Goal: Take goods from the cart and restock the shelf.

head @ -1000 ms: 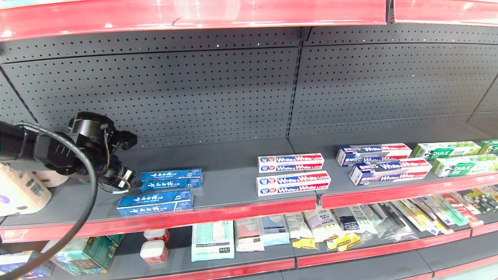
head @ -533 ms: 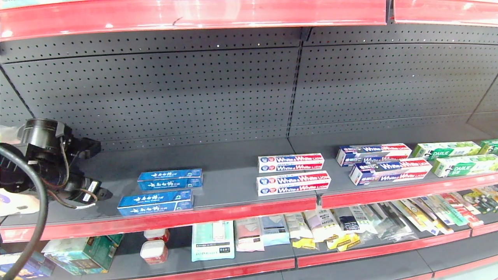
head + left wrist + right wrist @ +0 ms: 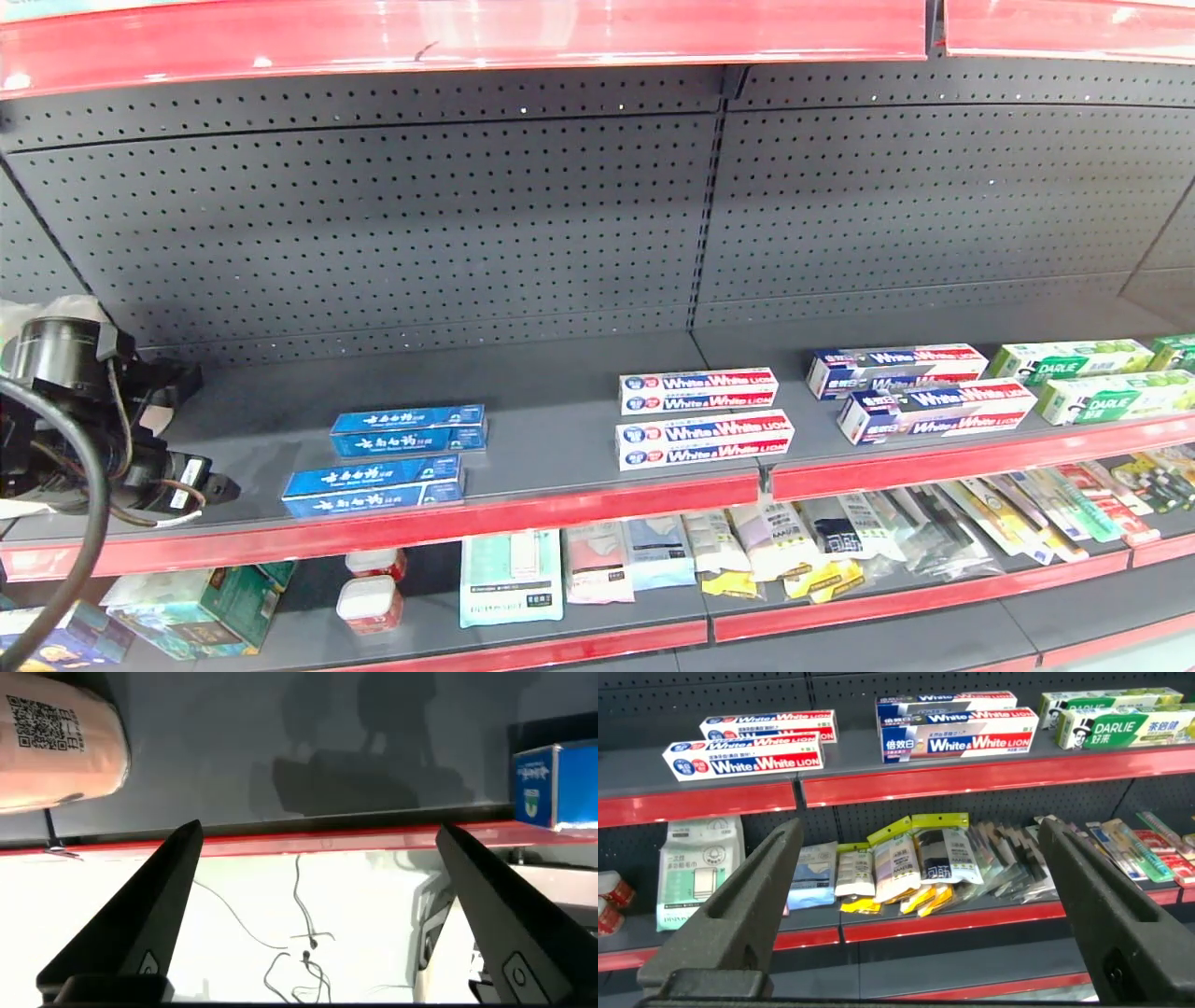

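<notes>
Two stacks of blue toothpaste boxes lie on the grey shelf (image 3: 560,420), one at the back (image 3: 408,429) and one by the red front lip (image 3: 373,485). My left gripper (image 3: 213,486) hangs at the shelf's left end, just in front of the lip and apart from the boxes. In the left wrist view it (image 3: 320,835) is open and holds nothing, with a blue box end (image 3: 556,784) off to one side. My right gripper (image 3: 920,826) is open and empty, facing the shelves from farther back.
White-and-red boxes (image 3: 698,390), blue-and-white boxes (image 3: 896,369) and green boxes (image 3: 1074,359) fill the shelf's right part. A pink roll pack (image 3: 56,742) sits at its left end. Packets (image 3: 512,579) and small jars (image 3: 371,604) crowd the lower shelf.
My left arm has drawn back to the left, away from the blue boxes. The boxes stay where they were.
</notes>
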Motion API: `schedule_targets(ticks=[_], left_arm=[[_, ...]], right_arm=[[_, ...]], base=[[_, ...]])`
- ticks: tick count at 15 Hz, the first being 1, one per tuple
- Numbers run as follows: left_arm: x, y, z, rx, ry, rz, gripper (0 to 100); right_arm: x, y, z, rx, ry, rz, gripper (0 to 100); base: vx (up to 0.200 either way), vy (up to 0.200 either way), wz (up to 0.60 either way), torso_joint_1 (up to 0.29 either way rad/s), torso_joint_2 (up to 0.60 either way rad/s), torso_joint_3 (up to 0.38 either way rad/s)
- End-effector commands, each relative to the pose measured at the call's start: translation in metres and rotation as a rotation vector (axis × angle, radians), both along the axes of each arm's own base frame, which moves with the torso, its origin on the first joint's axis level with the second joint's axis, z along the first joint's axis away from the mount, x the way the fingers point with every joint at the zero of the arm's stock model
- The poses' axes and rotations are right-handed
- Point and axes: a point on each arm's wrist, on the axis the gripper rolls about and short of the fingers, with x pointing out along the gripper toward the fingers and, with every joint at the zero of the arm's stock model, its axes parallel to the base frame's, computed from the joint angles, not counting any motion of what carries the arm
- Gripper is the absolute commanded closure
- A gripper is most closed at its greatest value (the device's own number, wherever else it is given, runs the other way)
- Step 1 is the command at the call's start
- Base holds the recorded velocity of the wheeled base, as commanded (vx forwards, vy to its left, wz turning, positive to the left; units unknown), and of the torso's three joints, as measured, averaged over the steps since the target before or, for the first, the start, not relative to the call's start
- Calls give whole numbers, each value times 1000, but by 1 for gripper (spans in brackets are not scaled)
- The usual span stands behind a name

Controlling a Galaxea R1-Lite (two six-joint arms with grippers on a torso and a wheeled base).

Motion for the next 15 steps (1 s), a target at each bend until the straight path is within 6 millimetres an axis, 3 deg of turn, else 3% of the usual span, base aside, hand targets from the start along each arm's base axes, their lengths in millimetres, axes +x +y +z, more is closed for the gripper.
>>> schedule_targets(ticks=[1, 15], left_arm=[[5, 2, -8, -6, 20, 0, 0], [27, -13, -33, -46, 44, -79, 0]], right_arm=[[0, 0, 0, 0, 0, 0, 0], [0, 0, 0, 0, 2, 0, 0]], base=[[0, 0, 0, 0, 0, 0], [0, 0, 0, 0, 0, 0]])
